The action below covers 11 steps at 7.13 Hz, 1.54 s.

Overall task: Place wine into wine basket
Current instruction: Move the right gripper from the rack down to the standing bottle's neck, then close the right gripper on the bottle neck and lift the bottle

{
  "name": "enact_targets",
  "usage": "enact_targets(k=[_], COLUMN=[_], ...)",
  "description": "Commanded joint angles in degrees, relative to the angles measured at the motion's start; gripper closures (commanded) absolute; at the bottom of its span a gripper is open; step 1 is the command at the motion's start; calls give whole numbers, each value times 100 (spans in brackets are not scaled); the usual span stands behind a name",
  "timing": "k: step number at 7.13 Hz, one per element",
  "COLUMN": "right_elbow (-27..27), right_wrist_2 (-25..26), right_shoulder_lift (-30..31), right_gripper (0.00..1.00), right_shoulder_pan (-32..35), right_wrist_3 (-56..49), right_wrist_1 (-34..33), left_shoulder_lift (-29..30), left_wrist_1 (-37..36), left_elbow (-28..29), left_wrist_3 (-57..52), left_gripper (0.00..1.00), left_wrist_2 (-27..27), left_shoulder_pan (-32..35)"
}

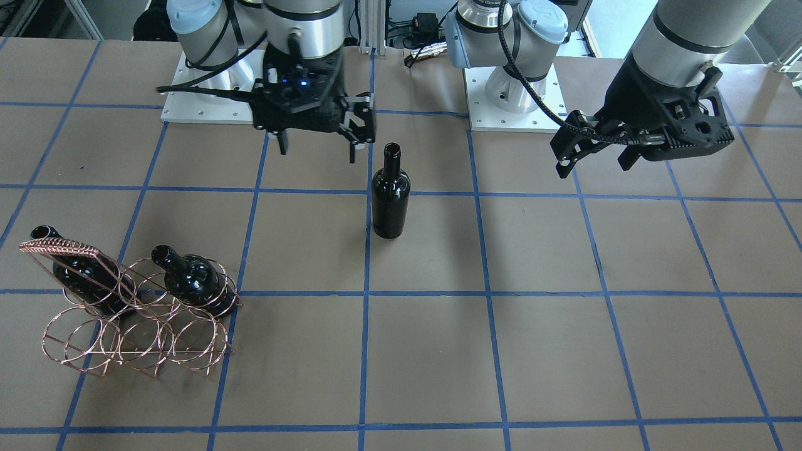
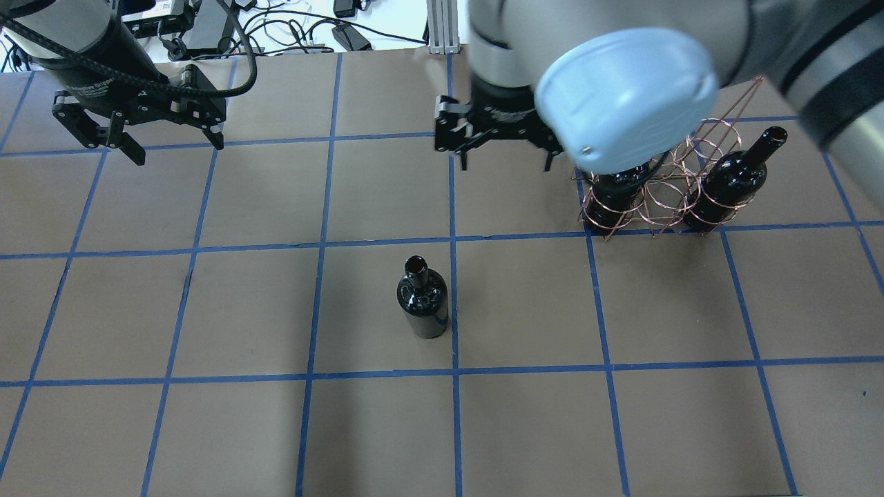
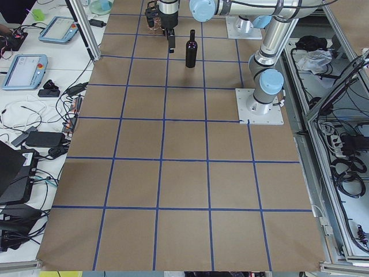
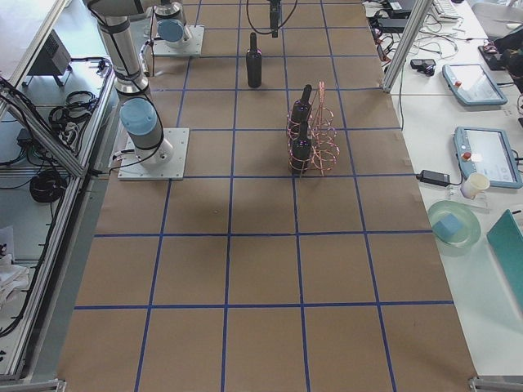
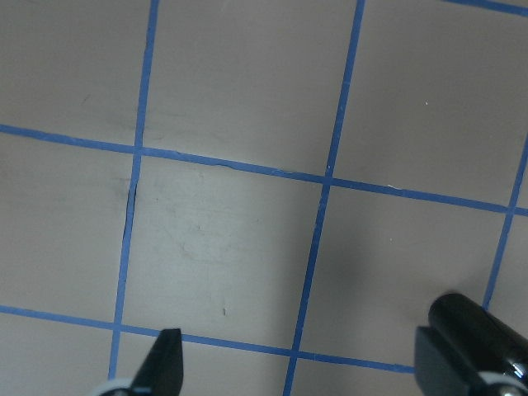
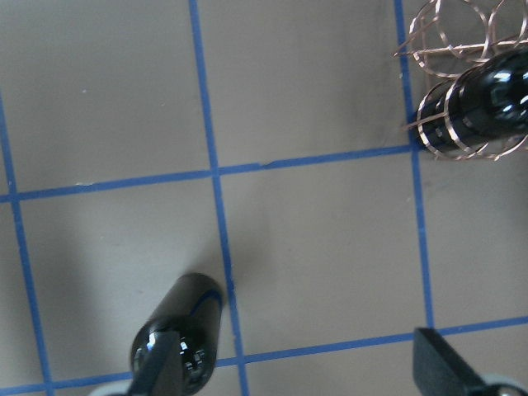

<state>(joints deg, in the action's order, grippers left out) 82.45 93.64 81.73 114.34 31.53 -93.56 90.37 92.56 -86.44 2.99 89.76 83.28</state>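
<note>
A near-black wine bottle (image 1: pixel 391 197) stands upright alone at the table's middle; it also shows in the overhead view (image 2: pixel 423 304) and at the bottom left of the right wrist view (image 6: pixel 177 334). The copper wire wine basket (image 1: pixel 135 332) (image 2: pixel 666 200) holds two identical bottles (image 1: pixel 191 279) (image 1: pixel 81 269), with a ring free between them. My right gripper (image 1: pixel 317 150) (image 2: pixel 505 164) is open and empty, hovering between the lone bottle and the basket, apart from both. My left gripper (image 1: pixel 595 166) (image 2: pixel 176 148) is open and empty, high over bare table far to the other side.
The table (image 2: pixel 276 428) is brown paper with a blue tape grid. The arm bases (image 1: pixel 501 106) stand at the robot's edge. Cables and tablets (image 4: pixel 470 82) lie beyond the table's far edge. The left wrist view shows only table, fingertips and the lone bottle.
</note>
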Motion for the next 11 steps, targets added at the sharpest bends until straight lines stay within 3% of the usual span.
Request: enact_targets(k=[1, 3, 5, 6, 8, 9, 11], right_elbow=[252, 937, 1019, 1010, 1002, 993, 993], right_wrist_2=[-13, 4, -22, -13, -4, 13, 40], right_shoulder_lift=[-280, -184, -227, -228, -202, -201, -201], right_gripper=[0, 1, 5, 15, 56, 63, 61], right_shoulder_pan=[780, 1141, 1160, 1160, 1117, 1099, 1090], right_wrist_3=[1072, 1267, 1338, 1312, 1294, 1268, 1268], right_wrist_1=[-293, -590, -759, -777, -786, -865, -944], left_shoulder_lift=[-11, -55, -55, -64, -81, -90, -90], left_wrist_1=[-18, -19, -10, 25, 43, 60, 52], left_elbow=[4, 4, -5, -5, -14, -22, -22], left_wrist_3=[-288, -290, -290, -290, -290, -290, -290], left_gripper=[0, 0, 0, 0, 0, 0, 0], left_wrist_2=[-11, 33, 15, 33, 16, 24, -2], left_shoulder_pan=[-40, -84, -75, -93, -75, -75, -58])
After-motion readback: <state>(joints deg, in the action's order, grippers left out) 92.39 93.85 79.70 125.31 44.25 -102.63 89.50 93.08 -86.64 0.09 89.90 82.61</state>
